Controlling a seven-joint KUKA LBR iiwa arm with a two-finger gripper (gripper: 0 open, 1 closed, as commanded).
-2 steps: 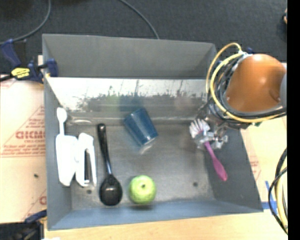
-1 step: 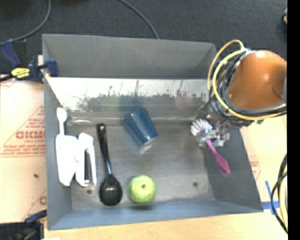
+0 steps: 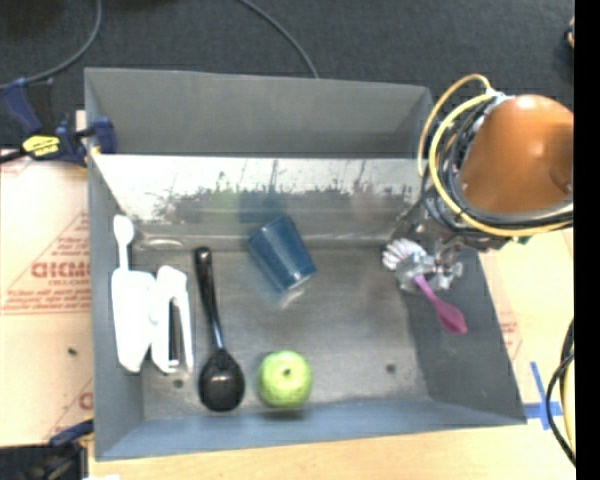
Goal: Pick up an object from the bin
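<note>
Several loose things lie in the grey metal bin (image 3: 260,118): a translucent blue tumbler (image 3: 280,253) on its side, a glossy black ladle (image 3: 212,318), a round green apple (image 3: 284,379) and flat white plastic pieces (image 3: 150,318) at left. By the right wall, the tool (image 3: 425,268) sits at the upper end of a slim pink plastic piece (image 3: 445,310); whether it is pinching or spread I cannot tell.

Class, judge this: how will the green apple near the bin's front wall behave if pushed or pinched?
The green apple looks round, so a push would probably roll it. Its shiny curved skin may slip out of a pinch. The black ladle beside it might block a roll that way.
</note>
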